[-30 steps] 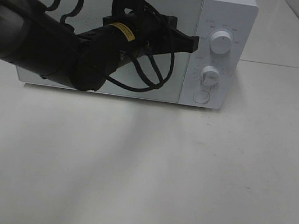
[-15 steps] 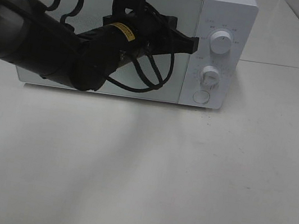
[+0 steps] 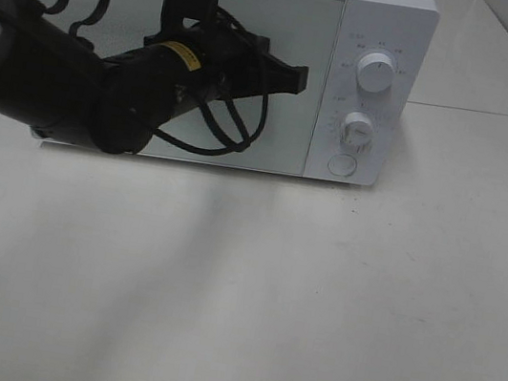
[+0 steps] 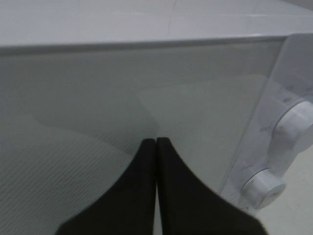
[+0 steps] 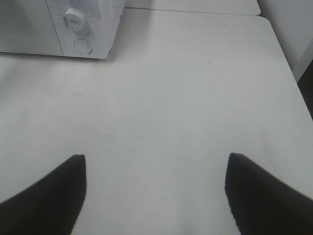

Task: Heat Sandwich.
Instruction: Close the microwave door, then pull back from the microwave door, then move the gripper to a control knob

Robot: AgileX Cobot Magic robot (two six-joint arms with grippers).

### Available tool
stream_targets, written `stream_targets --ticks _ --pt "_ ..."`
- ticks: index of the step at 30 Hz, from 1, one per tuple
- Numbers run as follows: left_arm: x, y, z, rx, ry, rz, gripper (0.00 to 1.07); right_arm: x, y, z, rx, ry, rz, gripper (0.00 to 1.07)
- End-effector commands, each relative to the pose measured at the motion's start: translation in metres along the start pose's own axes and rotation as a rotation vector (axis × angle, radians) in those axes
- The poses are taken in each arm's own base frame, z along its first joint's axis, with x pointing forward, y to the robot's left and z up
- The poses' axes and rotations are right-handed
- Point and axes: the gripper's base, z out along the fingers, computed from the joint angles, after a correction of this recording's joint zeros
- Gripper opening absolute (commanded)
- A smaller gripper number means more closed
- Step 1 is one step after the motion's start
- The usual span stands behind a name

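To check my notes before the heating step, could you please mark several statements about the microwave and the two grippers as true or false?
1. The microwave door is closed. True.
2. The left gripper is open. False: it is shut, with nothing between its jaws.
3. The right gripper holds a sandwich. False: its jaws stand open, with only bare table between them.
4. The control panel has an upper knob and a lower knob above a round button. True.
5. A sandwich lies on the table in front of the microwave. False: no sandwich is in view.
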Motion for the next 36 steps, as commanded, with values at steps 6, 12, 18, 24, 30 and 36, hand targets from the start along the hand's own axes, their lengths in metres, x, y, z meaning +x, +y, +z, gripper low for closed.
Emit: stream_targets --ticks 6,12,18,24,30,36 --pt "-0.008 0.004 -0.030 -0.009 0.004 -0.023 0.00 0.002 0.000 -0.004 0.004 -0.036 0.004 0.75" --pt "-0.007 -0.001 -0.045 0.045 0.211 -0.034 0.11 0.002 0.000 -0.004 0.004 -0.036 0.004 0.75" --pt "-0.002 -0.004 -0.052 0.068 0.346 -0.037 0.56 0.002 0.000 -0.004 0.004 -0.036 0.005 0.75" --pt "0.001 -0.007 -0.065 0.099 0.501 -0.037 1.05 0.002 0.000 -0.004 0.004 -0.036 0.005 0.75" --pt "-0.002 -0.009 -0.074 0.121 0.578 -0.033 1.05 0.002 0.000 -0.004 0.004 -0.036 0.005 0.75" --pt "-0.007 -0.011 -0.097 0.176 0.744 0.065 1.05 0.002 0.000 -0.004 0.004 -0.036 0.005 0.75"
